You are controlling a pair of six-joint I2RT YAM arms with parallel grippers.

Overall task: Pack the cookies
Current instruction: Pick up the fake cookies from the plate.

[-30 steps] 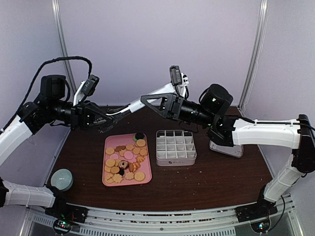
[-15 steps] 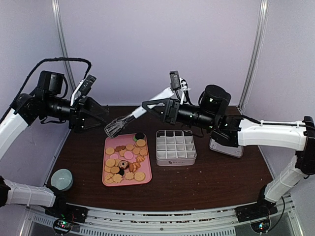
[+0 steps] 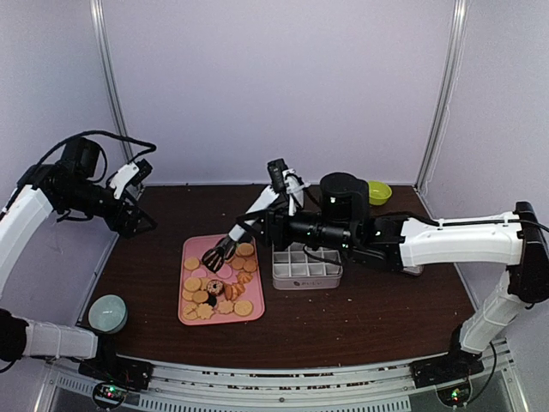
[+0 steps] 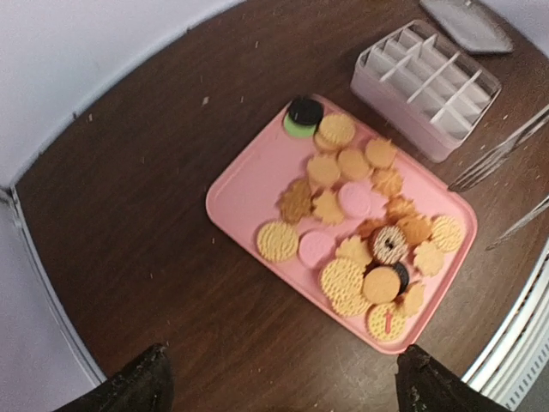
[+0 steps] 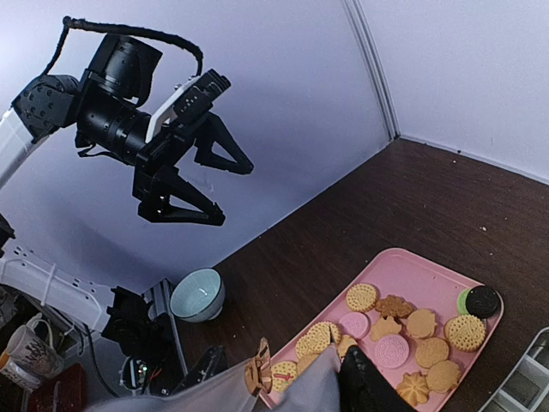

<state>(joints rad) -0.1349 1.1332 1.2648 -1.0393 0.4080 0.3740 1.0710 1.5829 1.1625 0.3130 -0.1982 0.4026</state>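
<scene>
R gripper (image 3: 256, 227) clenched on metal tongs (image 3: 233, 243) — tips over cookies (image 3: 220, 281) on pink tray (image 3: 196, 246), counter (image 3: 377, 300) centre. L gripper (image 3: 137, 221) released — fingers spread, raised, well left of tray.

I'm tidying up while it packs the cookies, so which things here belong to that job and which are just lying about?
Job: cookies, pink tray, divided box, tongs.
Lying about: pale blue bowl, green bowl.
</scene>
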